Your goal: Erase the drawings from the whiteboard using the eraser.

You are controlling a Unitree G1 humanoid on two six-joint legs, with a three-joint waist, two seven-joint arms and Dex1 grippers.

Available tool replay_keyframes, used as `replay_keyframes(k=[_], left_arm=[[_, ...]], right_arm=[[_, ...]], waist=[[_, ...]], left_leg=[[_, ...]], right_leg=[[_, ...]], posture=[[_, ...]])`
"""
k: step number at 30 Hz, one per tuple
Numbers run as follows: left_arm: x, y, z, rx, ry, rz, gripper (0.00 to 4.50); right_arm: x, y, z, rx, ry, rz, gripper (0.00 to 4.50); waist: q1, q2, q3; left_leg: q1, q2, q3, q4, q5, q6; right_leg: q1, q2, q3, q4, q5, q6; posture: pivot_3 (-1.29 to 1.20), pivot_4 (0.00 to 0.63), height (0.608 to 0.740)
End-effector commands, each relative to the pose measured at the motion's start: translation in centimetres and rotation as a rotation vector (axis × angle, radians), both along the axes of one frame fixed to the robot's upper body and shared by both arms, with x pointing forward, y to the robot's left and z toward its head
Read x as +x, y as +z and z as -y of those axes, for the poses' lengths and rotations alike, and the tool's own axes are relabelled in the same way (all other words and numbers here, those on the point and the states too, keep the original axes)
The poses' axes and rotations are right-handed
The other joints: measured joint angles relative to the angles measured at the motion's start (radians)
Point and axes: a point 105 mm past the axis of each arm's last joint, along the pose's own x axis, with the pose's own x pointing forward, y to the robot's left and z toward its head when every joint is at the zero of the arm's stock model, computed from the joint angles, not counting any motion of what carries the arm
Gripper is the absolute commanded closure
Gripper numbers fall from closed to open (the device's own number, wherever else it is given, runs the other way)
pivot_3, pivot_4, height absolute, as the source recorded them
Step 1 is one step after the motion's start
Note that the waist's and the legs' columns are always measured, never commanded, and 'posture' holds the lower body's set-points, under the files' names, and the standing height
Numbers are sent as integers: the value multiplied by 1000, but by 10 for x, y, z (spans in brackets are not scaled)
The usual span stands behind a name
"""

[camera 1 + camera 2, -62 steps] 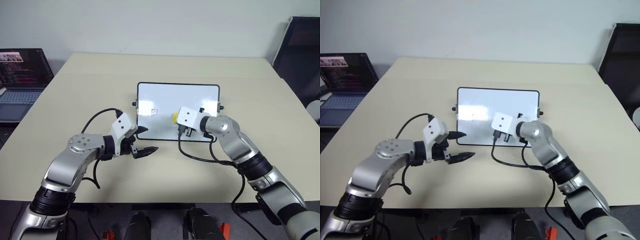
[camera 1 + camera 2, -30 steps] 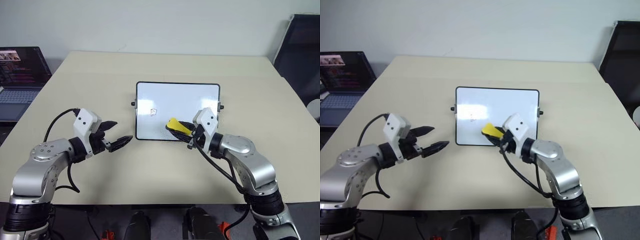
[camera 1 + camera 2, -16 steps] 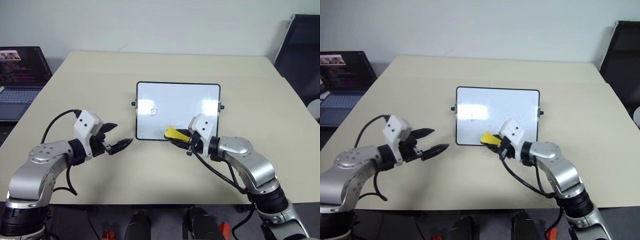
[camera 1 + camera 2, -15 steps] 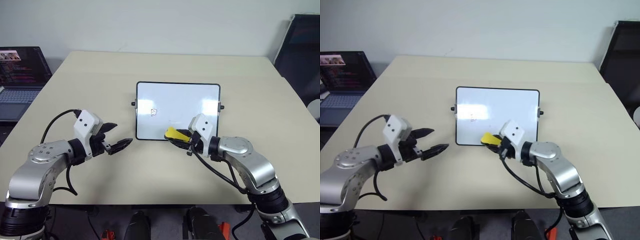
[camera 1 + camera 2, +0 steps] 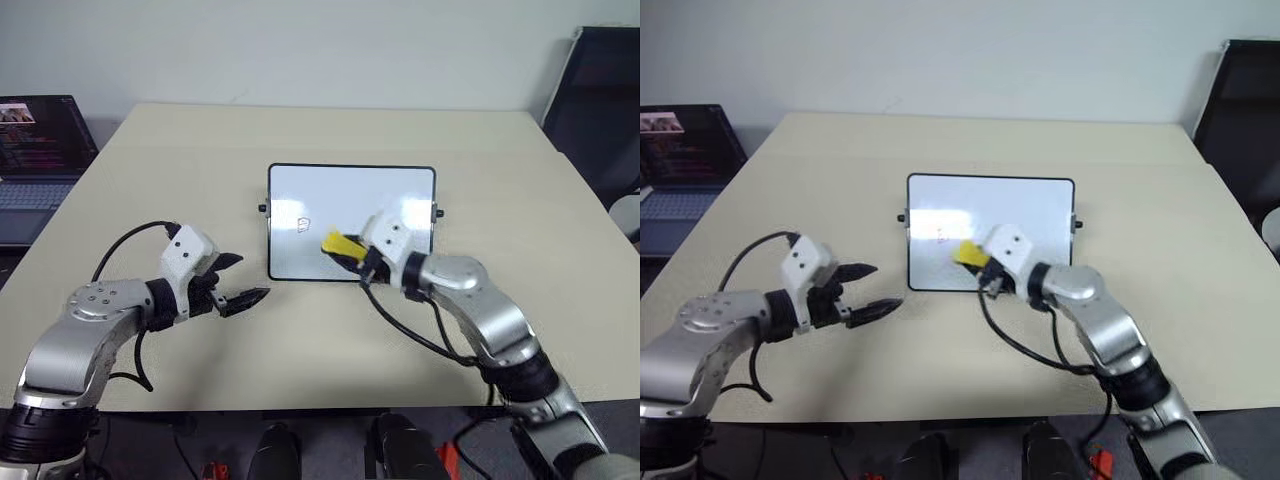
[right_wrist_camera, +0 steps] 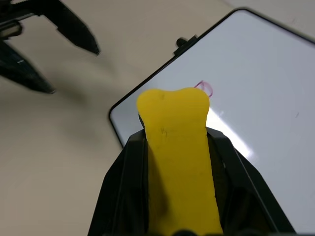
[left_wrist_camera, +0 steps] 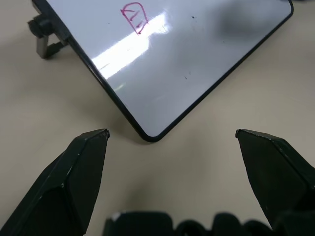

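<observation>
The glossy white black-framed rectangular whiteboard [image 5: 350, 200] stands propped on the beige worktop [image 5: 330, 135], long axis left-right. One small red marker drawing [image 5: 305, 225] sits near its left edge. The right tool [image 5: 352, 255] clamps the yellow block eraser [image 5: 338, 243], pointing toward that drawing from its right. The left tool [image 5: 240, 283] hangs open off the board's near-left corner.

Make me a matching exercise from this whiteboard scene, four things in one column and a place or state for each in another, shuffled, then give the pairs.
Column one:
1. eraser
2. left gripper
3. red drawing
4. laptop

Column two:
A. open, off the whiteboard's near left corner
B. on the board's left part
C. clamped in the right gripper, over the board
D. beyond the table's left edge

Pairs: 1-C, 2-A, 3-B, 4-D
</observation>
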Motion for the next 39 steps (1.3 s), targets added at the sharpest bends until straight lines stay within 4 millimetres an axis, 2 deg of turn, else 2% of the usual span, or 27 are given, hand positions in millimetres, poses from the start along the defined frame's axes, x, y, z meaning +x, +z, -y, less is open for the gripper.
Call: replay_keyframes(k=[1,4,7,12,15,19,21,25,27,31,34,35,37,39], left_arm=[[4,9,2,34,-35,40,0],[7,9,3,40,-47,39,0],[8,8,6,44,-68,36,0],[8,7,11,30,-89,34,0],[7,8,13,24,-98,40,0],[8,9,13,18,-100,50,0],[9,9,13,18,-103,51,0],[11,8,14,19,-108,51,0],[11,8,14,20,-111,52,0],[11,8,14,19,-116,52,0],[12,7,14,18,-117,52,0],[12,7,14,18,-117,52,0],[12,7,14,18,-118,51,0],[12,6,13,19,-118,51,0]], right_arm=[[13,14,-21,-51,6,142,3356],[23,17,-33,-88,8,177,3356],[43,19,-44,-179,-17,242,3356],[70,17,-48,-244,-65,273,3356],[66,-7,-43,-368,0,224,3356],[54,-23,-42,-452,90,182,3356],[56,-25,-42,-468,79,194,3356],[81,4,-41,-426,-77,360,3356],[89,12,-38,-425,-114,404,3356],[85,-8,-35,-487,-52,331,3356],[66,-38,-35,-577,89,208,3356],[61,-42,-35,-586,119,187,3356],[57,-42,-37,-581,134,179,3356],[62,-33,-40,-553,95,224,3357]], waist=[[1,0,0],[1,0,0],[2,0,0],[1,0,0],[3,0,0],[2,0,0],[2,0,0],[1,0,0],[1,0,0],[2,-1,0],[1,-1,0],[1,-1,0],[1,-1,0],[1,-1,0]], left_leg=[[0,0,0,0,0,0],[-2,0,0,0,0,0],[-4,0,0,0,0,0],[-5,0,0,0,0,0],[-5,0,0,0,0,0],[-5,0,-1,0,0,0],[-5,0,-1,1,0,0],[-1,0,-1,2,2,1],[-1,0,-1,2,3,3],[-1,0,-1,2,5,4],[0,0,-1,2,5,4],[0,0,-1,1,5,4],[0,0,-1,1,5,4],[0,0,-1,2,5,4]], right_leg=[[0,0,0,0,0,0],[-1,0,0,0,0,0],[-2,0,0,0,3,5],[-5,0,-1,2,4,4],[-5,0,-1,2,5,3],[-5,1,0,4,4,4],[-6,1,0,8,3,5],[-6,1,0,14,0,0],[-6,2,0,15,1,-1],[-5,1,0,14,1,-2],[-5,2,0,14,1,-2],[-5,2,0,15,1,-1],[-5,2,0,15,1,-1],[-5,2,0,15,1,-1]], posture=[[0,150,740],[0,150,740],[0,150,740],[0,150,740],[0,150,740],[0,150,740],[0,150,740],[0,150,740],[0,150,740],[0,150,740],[0,150,740],[0,150,740],[0,150,740],[0,150,740]])
